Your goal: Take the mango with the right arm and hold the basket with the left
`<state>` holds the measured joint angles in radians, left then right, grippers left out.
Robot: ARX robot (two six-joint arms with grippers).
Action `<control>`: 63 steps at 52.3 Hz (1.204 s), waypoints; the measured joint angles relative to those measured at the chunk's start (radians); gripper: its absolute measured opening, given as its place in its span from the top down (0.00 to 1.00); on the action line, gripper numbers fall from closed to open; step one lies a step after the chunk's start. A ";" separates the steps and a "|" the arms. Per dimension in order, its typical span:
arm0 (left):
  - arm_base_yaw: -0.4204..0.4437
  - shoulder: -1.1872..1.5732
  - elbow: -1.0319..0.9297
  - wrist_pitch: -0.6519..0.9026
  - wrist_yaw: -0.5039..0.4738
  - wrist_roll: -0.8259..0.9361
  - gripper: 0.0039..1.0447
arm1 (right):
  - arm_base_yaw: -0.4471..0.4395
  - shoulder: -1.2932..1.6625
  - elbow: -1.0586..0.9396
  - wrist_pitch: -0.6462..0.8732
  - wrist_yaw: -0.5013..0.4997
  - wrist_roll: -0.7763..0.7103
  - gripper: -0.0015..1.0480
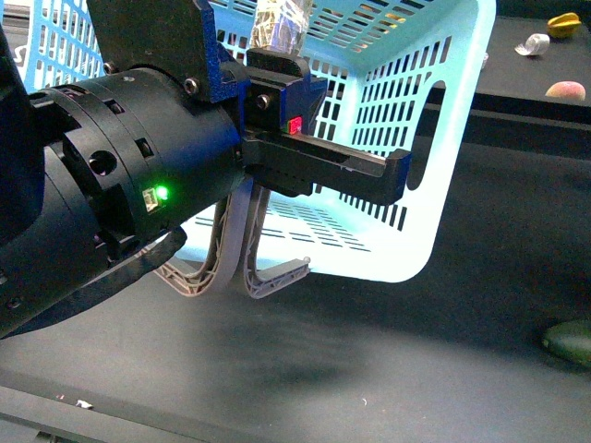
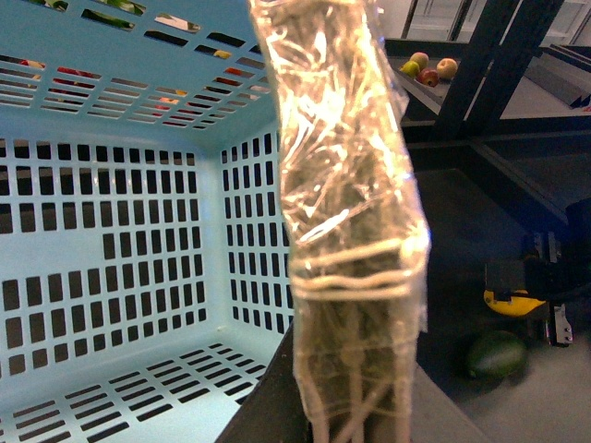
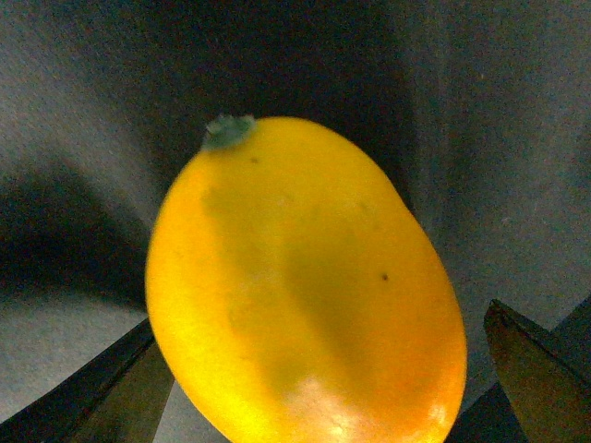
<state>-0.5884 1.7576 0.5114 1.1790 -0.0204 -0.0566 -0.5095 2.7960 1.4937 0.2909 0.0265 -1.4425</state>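
The mango (image 3: 305,286) lies on the dark bench (image 1: 369,369) between the parted fingers of the right gripper (image 3: 323,383). A dark green fruit (image 2: 496,353) sits just beside it. The left gripper (image 1: 305,111) is clamped on the taped handle of the turquoise basket (image 1: 416,101), which is tilted up.

Front view: 1 camera on the body, facing forward and slightly down over the dark table (image 1: 416,369). The left arm (image 1: 111,185) fills the near left.
Left wrist view: looks into the basket (image 2: 111,231), with the taped handle (image 2: 351,185) hard against the lens.
Right wrist view: faces the table, very near the mango (image 3: 305,295).
Shared by front and left wrist views: basket, taped handle, dark green fruit (image 1: 568,341).
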 joint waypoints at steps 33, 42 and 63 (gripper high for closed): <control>0.000 0.000 0.000 0.000 0.000 0.000 0.95 | -0.011 0.003 0.000 0.031 -0.026 0.016 0.44; 0.000 0.000 0.000 0.000 0.000 0.000 0.95 | -0.001 -0.053 -0.077 0.068 -0.117 0.154 0.45; 0.000 0.000 0.000 0.000 0.002 0.000 0.95 | 0.097 -0.430 -0.399 0.241 -0.385 0.579 0.45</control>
<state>-0.5884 1.7576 0.5114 1.1790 -0.0189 -0.0570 -0.4129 2.3665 1.0950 0.5320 -0.3580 -0.8631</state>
